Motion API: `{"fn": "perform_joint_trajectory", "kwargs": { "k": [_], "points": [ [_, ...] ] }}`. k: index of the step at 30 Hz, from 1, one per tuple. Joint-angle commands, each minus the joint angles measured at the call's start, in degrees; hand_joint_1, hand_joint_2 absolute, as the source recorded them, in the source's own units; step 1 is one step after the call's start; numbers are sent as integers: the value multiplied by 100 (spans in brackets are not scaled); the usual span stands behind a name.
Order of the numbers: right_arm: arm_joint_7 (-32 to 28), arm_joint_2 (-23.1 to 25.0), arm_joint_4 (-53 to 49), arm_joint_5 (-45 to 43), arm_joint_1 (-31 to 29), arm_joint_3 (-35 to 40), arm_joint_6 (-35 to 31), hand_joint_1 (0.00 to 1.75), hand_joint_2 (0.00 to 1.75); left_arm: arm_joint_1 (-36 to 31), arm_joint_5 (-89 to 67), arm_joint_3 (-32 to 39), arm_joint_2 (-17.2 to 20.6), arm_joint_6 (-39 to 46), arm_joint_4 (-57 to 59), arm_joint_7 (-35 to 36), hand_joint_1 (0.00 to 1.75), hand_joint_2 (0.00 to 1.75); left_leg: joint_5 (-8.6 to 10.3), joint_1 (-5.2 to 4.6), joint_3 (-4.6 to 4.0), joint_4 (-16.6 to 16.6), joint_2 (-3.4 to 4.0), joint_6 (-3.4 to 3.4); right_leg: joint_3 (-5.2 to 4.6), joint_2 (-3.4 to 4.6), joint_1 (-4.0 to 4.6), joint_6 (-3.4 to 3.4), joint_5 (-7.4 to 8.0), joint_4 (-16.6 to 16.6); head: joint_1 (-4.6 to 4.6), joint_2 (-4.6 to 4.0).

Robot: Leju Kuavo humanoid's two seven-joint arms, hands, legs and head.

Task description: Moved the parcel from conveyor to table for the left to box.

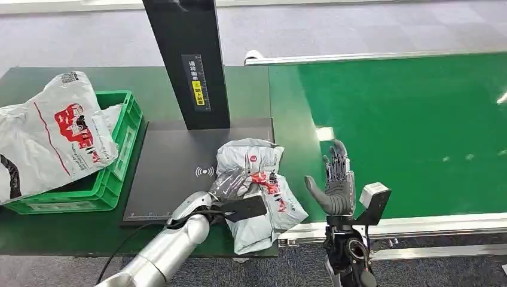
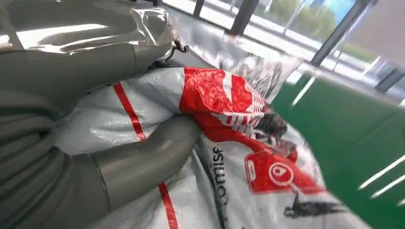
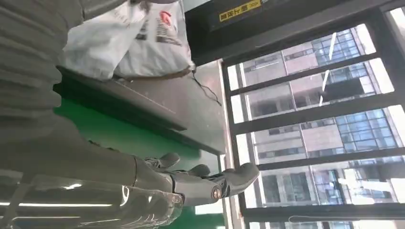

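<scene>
Head view: the grey parcel (image 1: 260, 191) with red print is held above the desk (image 1: 251, 89), partly over the black scanner pad (image 1: 173, 173) and just beside the green conveyor (image 1: 406, 125). The left hand (image 1: 232, 184) holds the parcel; in the left wrist view its thumb and fingers (image 2: 143, 157) press into the crumpled plastic, gripping it. The right hand (image 1: 336, 182) stands upright over the conveyor's near edge, fingers (image 3: 210, 183) spread and holding nothing. A green crate (image 1: 113, 173) at the desk's left holds another white bag (image 1: 48, 131).
</scene>
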Motion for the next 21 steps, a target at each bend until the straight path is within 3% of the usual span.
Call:
{"fn": "perform_joint_trajectory", "kwargs": {
  "k": [1, 4, 7, 21],
  "points": [
    [-174, -194, 37, -103, 55, -106, -50, 0, 175, 948, 793, 1142, 1027, 2070, -3325, -915, 175, 175, -5, 0, -2, -4, 29, 0, -10, 29, 1, -4, 4, -2, 2, -2],
    [-197, -207, 62, -127, 46, -97, -54, 0, 175, 1138, 917, 1418, 933, 2102, -3672, -1239, 175, 175, -11, 4, -3, -4, 57, -3, -18, 46, 5, -6, 1, -1, 0, -2],
    [-197, -209, 69, -130, 44, -80, -55, 0, 175, 1217, 932, 1441, 856, 2383, -3739, -1467, 175, 175, -3, 3, -4, -7, 25, -1, -13, 15, 3, -4, -1, -4, 0, -2],
    [-214, -238, 169, -149, -10, -65, -61, 0, 175, 1240, 865, 1382, 999, 2512, -3883, -1495, 175, 175, -1, -1, 0, -12, 13, -1, -3, 6, 0, -4, -2, -10, 0, -2]
  ]
}}
